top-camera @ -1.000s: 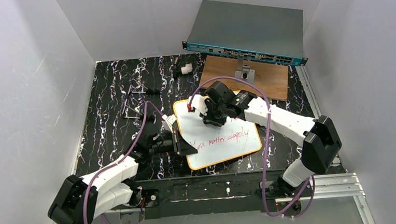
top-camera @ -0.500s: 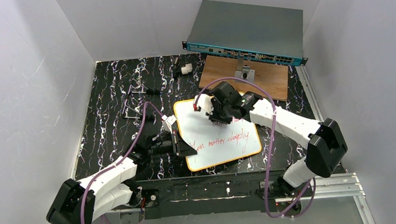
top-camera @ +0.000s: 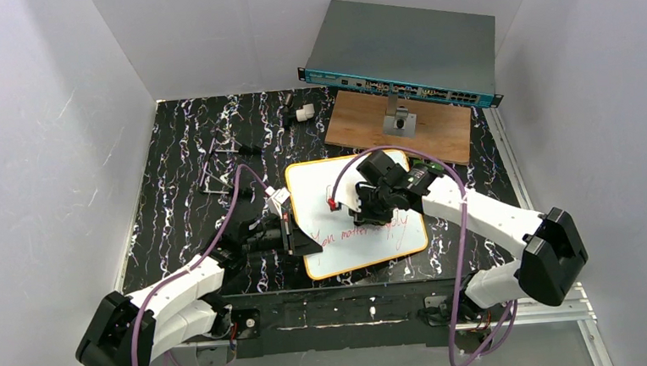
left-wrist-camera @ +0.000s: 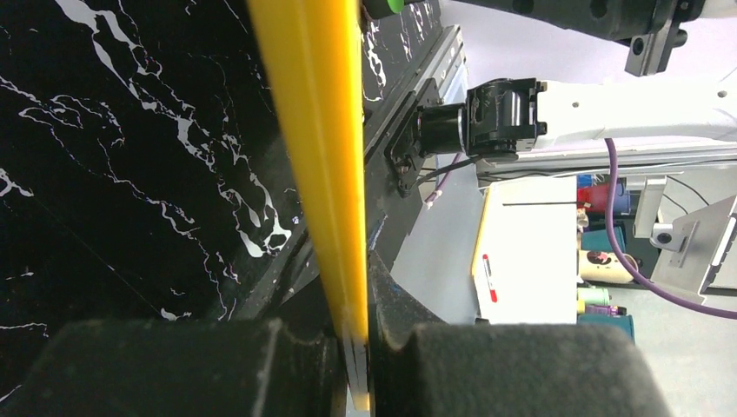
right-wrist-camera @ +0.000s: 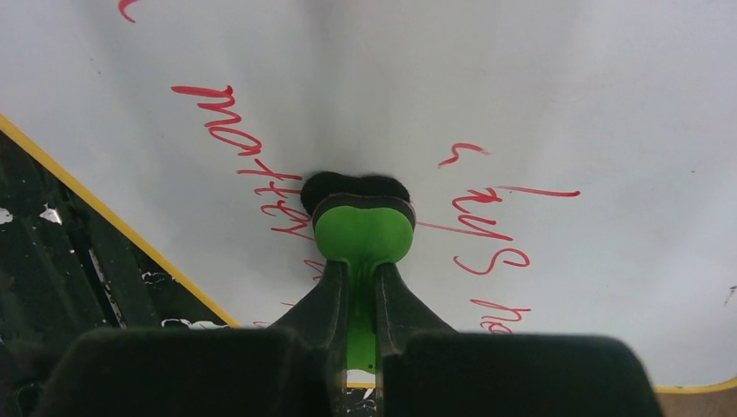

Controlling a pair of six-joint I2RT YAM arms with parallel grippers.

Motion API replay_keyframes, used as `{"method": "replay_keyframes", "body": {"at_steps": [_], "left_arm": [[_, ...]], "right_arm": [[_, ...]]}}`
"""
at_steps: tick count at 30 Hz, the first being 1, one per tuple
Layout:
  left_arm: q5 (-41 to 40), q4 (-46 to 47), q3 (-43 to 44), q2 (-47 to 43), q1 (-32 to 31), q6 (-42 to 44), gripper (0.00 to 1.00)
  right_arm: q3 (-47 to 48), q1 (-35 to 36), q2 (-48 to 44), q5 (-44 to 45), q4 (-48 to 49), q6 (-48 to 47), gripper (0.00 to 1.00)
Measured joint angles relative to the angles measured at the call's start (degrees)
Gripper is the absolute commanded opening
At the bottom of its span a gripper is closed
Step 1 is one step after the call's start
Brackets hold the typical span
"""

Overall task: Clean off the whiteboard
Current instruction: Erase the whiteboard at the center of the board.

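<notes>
Whiteboard (top-camera: 325,191): held up above the tabletop (top-camera: 179,170), mid-way along its near edge; long axis seemingly left-right, slightly skewed.
Left gripper (left-wrist-camera: 352,343): clenched on the board's yellow left rim.
Right gripper (right-wrist-camera: 361,291): grasping a green eraser (right-wrist-camera: 362,230), pressed onto the red writing (right-wrist-camera: 235,139).

A robotics lab: white test enclosure (top-camera: 55,148), rack network switch (top-camera: 401,55), aluminium mounting rail (top-camera: 556,299).

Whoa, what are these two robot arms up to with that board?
They are wiping a whiteboard. The left hand is clamped on the board's yellow rim, holding it in place. The right hand grips a green eraser and presses it onto the red writing. The upper part of the board still has some red writing; a line of red words runs across the lower part.
</notes>
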Motion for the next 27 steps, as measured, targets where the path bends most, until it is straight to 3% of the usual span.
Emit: {"method": "replay_keyframes", "body": {"at_steps": [13,21,27], "left_arm": [[-1.81,0.57,0.00,0.39,0.09,-1.29,0.00],[-1.92,0.20,0.00,0.35,0.09,-1.66,0.00],[-1.44,0.48,0.00,0.35,0.02,-0.70,0.00]], "right_arm": [[11.61,0.28,9.09,5.92,-1.46,5.77,0.01],[7.56,1.03,6.73,6.27,1.88,4.94,0.01],[3.91,2.12,3.58,0.92,0.28,1.92,0.01]]}}
